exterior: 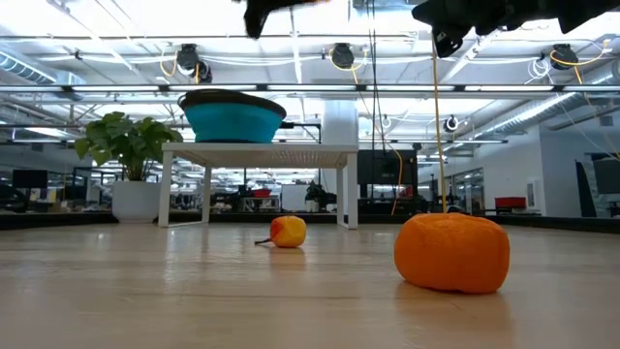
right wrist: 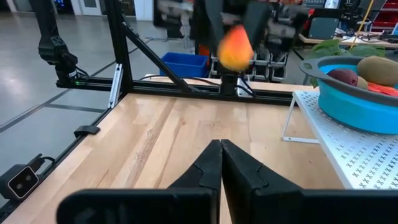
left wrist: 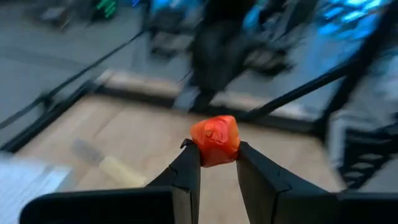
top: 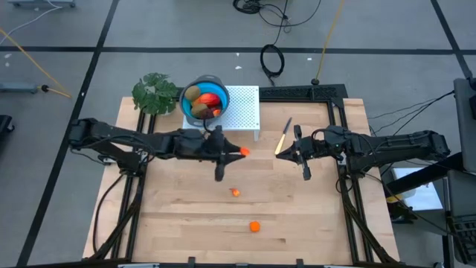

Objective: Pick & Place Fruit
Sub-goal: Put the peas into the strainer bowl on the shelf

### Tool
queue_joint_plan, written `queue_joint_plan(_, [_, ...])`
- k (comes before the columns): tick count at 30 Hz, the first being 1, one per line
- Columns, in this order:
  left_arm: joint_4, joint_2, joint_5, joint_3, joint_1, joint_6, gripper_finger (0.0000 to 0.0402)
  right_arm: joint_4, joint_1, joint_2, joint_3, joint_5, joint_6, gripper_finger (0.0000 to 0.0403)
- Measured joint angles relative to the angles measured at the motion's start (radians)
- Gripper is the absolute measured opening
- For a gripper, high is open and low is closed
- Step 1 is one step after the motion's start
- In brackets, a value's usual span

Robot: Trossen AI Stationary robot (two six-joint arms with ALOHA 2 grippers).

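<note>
Left gripper (left wrist: pixel 217 163) jaws clamped on a small orange-red fruit (left wrist: pixel 215 140), raised just in front of the blue bowl (top: pixel 195 109). Right gripper (right wrist: pixel 220 163) jaws closed, empty, well right of that bowl. More fruit heaped in the bowl (top: pixel 204 100); two orange pieces (top: pixel 236 192) (top: pixel 254 226) on the bench (top: pixel 178 216) farther in front.

From the low view both arms are chopped off by the top edge. The bowl (exterior: pixel 232 118), upper left, hides whatever's inside it. In the right wrist view the held fruit (right wrist: pixel 235 47) at top centre is just a blur.
</note>
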Motion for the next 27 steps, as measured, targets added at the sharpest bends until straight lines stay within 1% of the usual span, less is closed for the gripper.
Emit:
queue_joint_plan(6, [0.215,0.001,0.231,0.0,0.0,0.076,0.0079,-0.018,0.0,0.0,0.0,-0.001,0.0,0.0004])
queue_joint_plan(10, [0.324,0.001,0.356,0.0,0.0,0.082,0.0079,-0.023,0.0,0.0,0.0,-0.001,0.0,0.0004])
queue_joint_plan(17, [0.564,0.001,0.598,0.0,0.001,0.074,0.0079,-0.023,0.0,0.0,0.0,-0.001,0.0,0.0004])
queue_joint_plan(20, [0.648,0.001,0.668,0.0,0.001,0.074,0.0079,-0.026,0.0,0.0,0.0,-0.001,0.0,0.0004])
queue_joint_plan(22, [0.696,0.001,0.697,0.0,0.001,0.074,0.0079,-0.027,0.0,0.0,0.0,-0.001,0.0,0.0004])
queue_joint_plan(27, [0.7,0.001,0.712,0.0,0.001,0.067,0.0079,-0.043,0.0,0.0,0.0,-0.001,0.0,0.0004])
